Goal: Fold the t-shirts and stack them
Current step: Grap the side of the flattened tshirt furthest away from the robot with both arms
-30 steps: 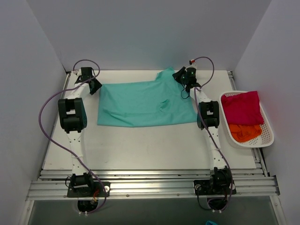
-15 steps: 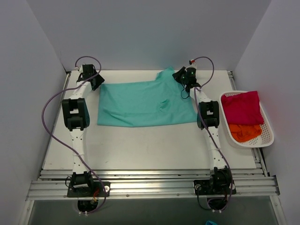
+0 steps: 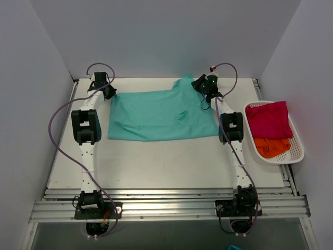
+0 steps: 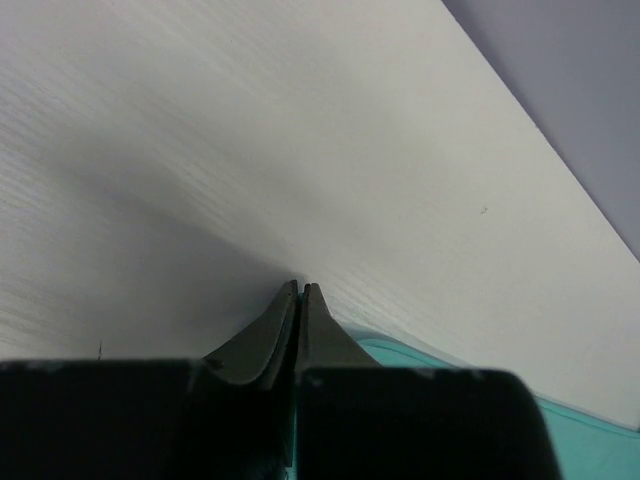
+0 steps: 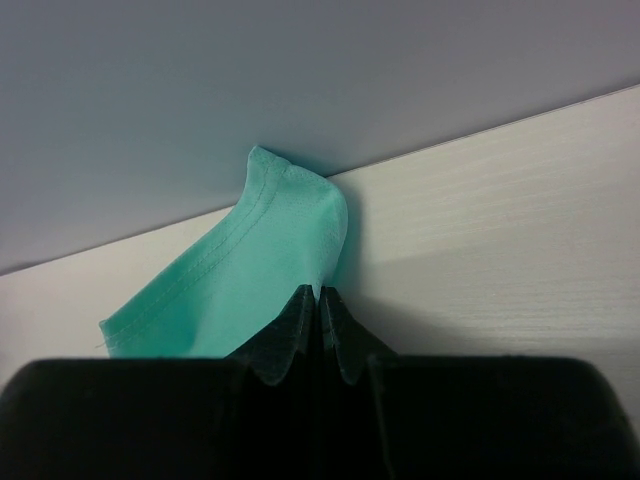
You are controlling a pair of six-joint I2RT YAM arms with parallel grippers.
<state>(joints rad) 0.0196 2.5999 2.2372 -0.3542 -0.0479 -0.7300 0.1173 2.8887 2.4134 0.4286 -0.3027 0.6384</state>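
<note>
A teal shirt [image 3: 156, 114] lies spread flat on the far half of the white bench [image 3: 156, 161], its long axis running left to right. Its near hem is straight and parallel to the bench's front rail. The cloth is soft, matte cotton with shallow wrinkles and one small pucker right of centre. At the far right its corner rises to a peak.

The left fingers [image 3: 107, 94] are at the shirt's far-left corner. They are pressed together down on the bench, with a sliver of teal between them and the shirt's edge running off to the right. The right fingers [image 3: 199, 83] are clamped shut on the far-right peak. From the wrist camera, a rounded flap with a double-stitched hem stands up above their tips, against the grey back wall.

At the bench's right edge sits a white plastic mesh basket [image 3: 299, 151], oblong and set front to back. It holds a crumpled crimson shirt [image 3: 268, 120] at the far end and an orange shirt [image 3: 271, 147] nearer.
</note>
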